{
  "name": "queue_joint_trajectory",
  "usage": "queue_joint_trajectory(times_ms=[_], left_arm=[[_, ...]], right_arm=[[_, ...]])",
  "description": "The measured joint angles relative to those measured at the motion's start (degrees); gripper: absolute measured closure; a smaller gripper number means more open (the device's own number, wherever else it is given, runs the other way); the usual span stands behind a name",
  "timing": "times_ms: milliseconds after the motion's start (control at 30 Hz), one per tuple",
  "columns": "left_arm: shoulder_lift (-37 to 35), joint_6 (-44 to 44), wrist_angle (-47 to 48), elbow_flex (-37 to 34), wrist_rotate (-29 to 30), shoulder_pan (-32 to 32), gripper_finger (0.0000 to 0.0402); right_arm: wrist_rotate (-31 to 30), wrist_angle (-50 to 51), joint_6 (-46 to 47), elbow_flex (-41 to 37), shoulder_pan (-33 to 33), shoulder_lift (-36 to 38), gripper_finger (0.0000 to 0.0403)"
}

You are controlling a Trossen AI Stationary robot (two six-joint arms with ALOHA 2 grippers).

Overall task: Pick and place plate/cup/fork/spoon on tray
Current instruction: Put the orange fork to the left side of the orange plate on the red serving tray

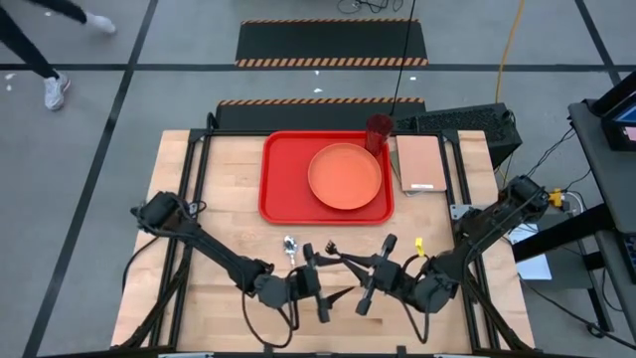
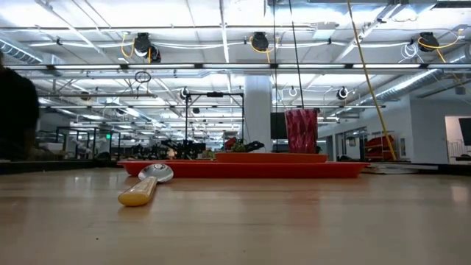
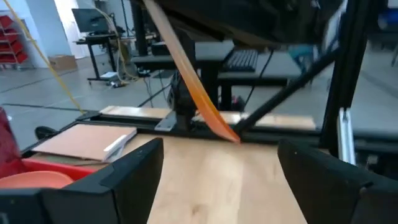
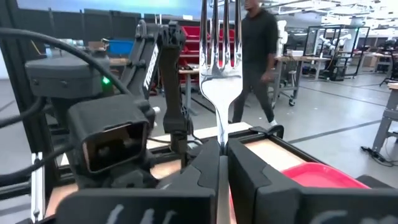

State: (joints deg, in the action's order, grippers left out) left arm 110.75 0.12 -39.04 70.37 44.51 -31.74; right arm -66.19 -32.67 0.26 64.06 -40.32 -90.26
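My right gripper point(image 4: 221, 155) is shut on the fork point(image 4: 220, 43), whose silver tines stick out past the fingertips. It hovers over the table's near middle point(image 1: 358, 276). My left gripper point(image 3: 217, 162) faces it, open and empty point(image 1: 326, 283). The fork's orange handle point(image 3: 208, 112) slants down ahead of the left gripper's fingers without touching them. The spoon point(image 1: 289, 244) lies flat on the table point(image 2: 147, 184). The orange plate point(image 1: 345, 176) lies on the red tray point(image 1: 283, 174). The dark red cup point(image 1: 378, 131) stands at the tray's far right corner. My right gripper pinches the fork's silver neck point(image 4: 219, 134), just below the tines, between its two shut fingers. The tines reach out beyond the fingertips and the orange handle end point(image 3: 233, 137) hangs down and away, clear of the table.
A tan-pink pad point(image 1: 420, 162) lies right of the tray. A small yellow piece point(image 1: 418, 244) shows near the right arm. Bare wood shows between the tray and the grippers. A person point(image 4: 255, 56) walks in the room beyond the table.
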Motion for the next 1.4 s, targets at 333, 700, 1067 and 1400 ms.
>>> queue_joint_trajectory(times_ms=[333, 700, 1067, 1400], left_arm=[[3.49, -0.44, -5.33, -0.02, -3.17, 2.84, 0.0154], [3.42, 0.22, -8.64, -0.02, -4.62, 4.12, 0.0231], [1.62, -3.55, -5.26, -0.07, -11.06, 4.97, 0.0387], [-8.86, -7.60, 21.81, -0.02, -16.46, 4.25, 0.0391]], right_arm=[[0.34, -1.17, 0.40, -1.23, 0.95, -0.04, 0.0398], [0.22, -0.97, 0.04, -1.23, 0.95, -0.05, 0.0399], [1.20, -1.02, -0.18, -1.23, 0.51, 0.00, 0.0399], [4.14, -2.13, 0.65, -1.21, -1.00, 0.03, 0.0344]])
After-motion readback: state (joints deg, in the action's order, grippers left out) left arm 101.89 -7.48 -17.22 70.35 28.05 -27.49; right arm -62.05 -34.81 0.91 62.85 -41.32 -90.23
